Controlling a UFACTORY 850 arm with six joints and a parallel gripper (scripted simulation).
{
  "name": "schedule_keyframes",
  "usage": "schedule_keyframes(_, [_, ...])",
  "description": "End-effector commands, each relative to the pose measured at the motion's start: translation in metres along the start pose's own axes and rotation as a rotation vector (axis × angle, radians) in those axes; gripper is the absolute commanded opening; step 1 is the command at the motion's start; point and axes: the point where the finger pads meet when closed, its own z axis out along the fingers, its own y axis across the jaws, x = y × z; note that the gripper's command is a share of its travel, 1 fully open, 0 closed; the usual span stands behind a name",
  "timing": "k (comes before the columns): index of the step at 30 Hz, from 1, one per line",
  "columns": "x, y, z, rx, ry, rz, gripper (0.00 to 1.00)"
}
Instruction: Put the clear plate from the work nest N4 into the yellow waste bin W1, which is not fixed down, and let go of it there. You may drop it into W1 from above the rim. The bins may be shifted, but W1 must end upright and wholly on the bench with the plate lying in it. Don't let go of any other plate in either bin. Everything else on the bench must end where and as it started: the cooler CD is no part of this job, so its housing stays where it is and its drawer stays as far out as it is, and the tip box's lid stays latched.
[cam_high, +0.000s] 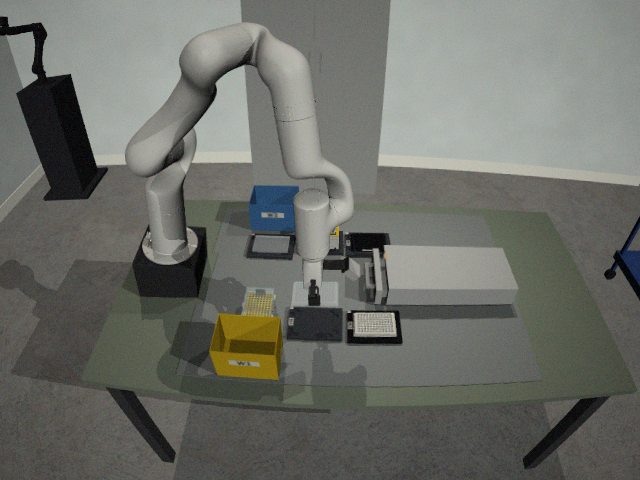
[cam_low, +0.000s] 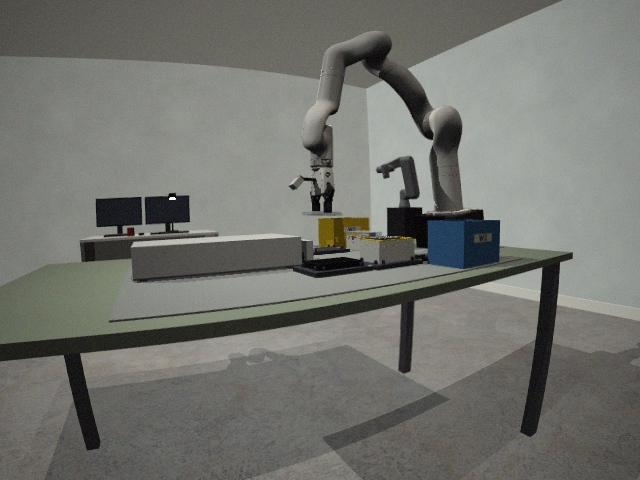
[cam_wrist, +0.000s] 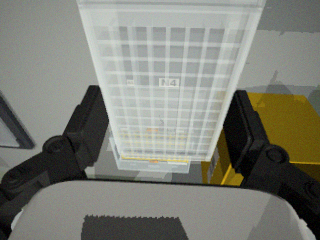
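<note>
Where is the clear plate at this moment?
The clear plate hangs in the gripper, lifted above the empty black nest; in the top view it is just right of the tip box, behind-right of yellow bin W1.

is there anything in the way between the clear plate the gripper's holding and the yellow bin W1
Nothing visible blocks it. The gripper holds the clear plate lifted above the bench; W1 stands open-topped, with only the low tip box near the path.

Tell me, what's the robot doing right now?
End effector shut on clear plate, held above the bench. Yellow bin off to one side, not yet under it. Nothing blocking in between.
</note>
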Motion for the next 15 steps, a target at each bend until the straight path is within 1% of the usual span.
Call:
schedule_keyframes(1, [0.0014,-0.0001,-0.0065,-0.014,-0.027,0.002,0.00])
schedule_keyframes(11, [0.0014,-0.0001,-0.0065,-0.013,-0.027,0.002,0.00])
schedule_keyframes(15, [-0.0071,0.0064,-0.0068,-0.014,-0.027,0.000,0.00])
